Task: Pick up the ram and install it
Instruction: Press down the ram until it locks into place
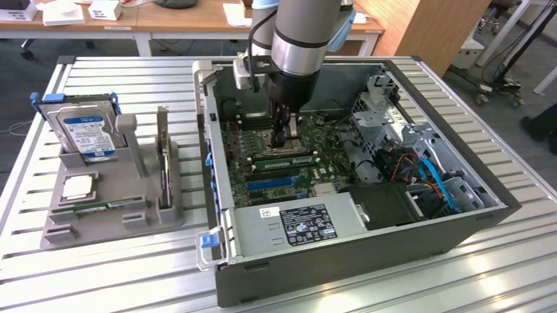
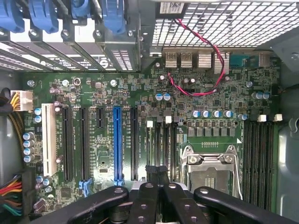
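Note:
My gripper point(image 1: 280, 142) reaches down inside the open computer case point(image 1: 348, 267), its dark fingers pressed together over the motherboard beside the processor socket point(image 2: 210, 165). A thin green ram point(image 1: 283, 158) stands on edge in the memory slots just in front of the fingertips. In the wrist view the gripper point(image 2: 158, 171) is shut, tips together over the black memory slots point(image 2: 161, 140), and I see nothing held between them. What lies directly beneath the tips is hidden. Another green ram point(image 1: 98, 207) lies in the grey holder point(image 1: 113, 218) outside the case.
The grey holder also carries a hard drive point(image 1: 87, 134) and a tall expansion card point(image 1: 163, 156), on the exterior view's left. Inside the case are a power supply point(image 1: 296, 225), a drive cage point(image 1: 392, 124), cables point(image 1: 431, 179) and a blue slot point(image 2: 117, 140).

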